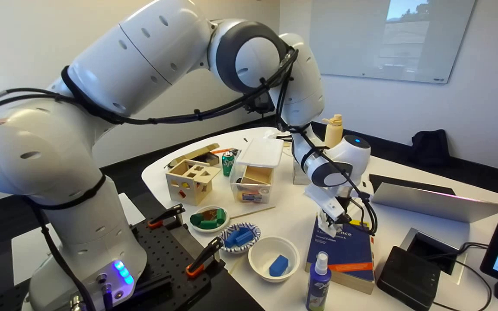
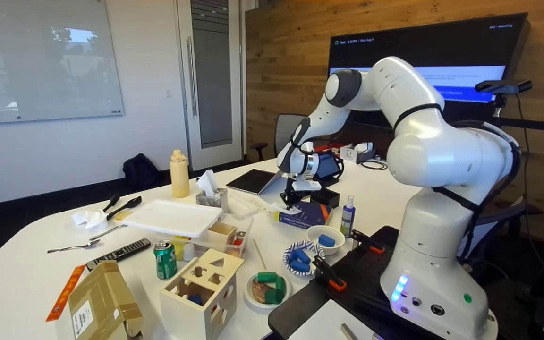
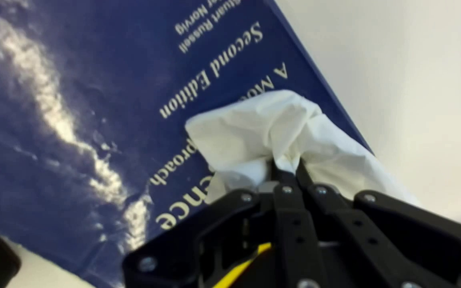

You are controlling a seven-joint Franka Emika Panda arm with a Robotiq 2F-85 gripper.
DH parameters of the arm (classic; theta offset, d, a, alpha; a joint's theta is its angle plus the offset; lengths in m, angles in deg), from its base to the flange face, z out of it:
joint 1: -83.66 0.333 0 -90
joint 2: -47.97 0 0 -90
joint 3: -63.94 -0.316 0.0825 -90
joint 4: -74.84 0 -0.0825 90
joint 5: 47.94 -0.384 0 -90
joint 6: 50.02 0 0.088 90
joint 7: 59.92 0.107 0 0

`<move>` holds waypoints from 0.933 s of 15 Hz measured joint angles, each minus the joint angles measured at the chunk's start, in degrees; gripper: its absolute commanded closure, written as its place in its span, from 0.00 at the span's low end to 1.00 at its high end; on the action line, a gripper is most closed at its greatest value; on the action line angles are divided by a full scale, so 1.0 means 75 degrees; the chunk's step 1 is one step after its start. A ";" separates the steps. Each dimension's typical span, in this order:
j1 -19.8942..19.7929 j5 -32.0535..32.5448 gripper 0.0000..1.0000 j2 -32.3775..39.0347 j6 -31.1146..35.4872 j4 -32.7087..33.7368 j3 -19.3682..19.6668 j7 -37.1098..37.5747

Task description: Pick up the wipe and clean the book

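Observation:
The wipe is a crumpled white tissue (image 3: 250,128). It also shows in both exterior views (image 1: 327,226) (image 2: 287,209). My gripper (image 3: 288,166) is shut on it, with the cloth pinched between the fingertips and spreading to both sides. The book is thick with a dark blue cover (image 3: 134,60) and lies flat on the table; it shows in both exterior views (image 1: 331,247) (image 2: 312,214). The wipe is over the title end of the cover, hides part of the title, and reaches past the book's edge. It appears to touch the cover; the exact contact is hidden.
A purple spray bottle (image 1: 319,283) stands near the book's orange-striped end. A white bowl (image 1: 260,251) with a blue block stands beside the book. A black box (image 1: 409,276) and a laptop (image 1: 439,201) are on the other side. A tissue box (image 2: 213,199) stands beyond the title end.

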 measured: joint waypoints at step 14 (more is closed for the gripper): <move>-0.0794 -0.0679 0.99 -0.0423 0.1431 -0.1139 0.0388 0.0488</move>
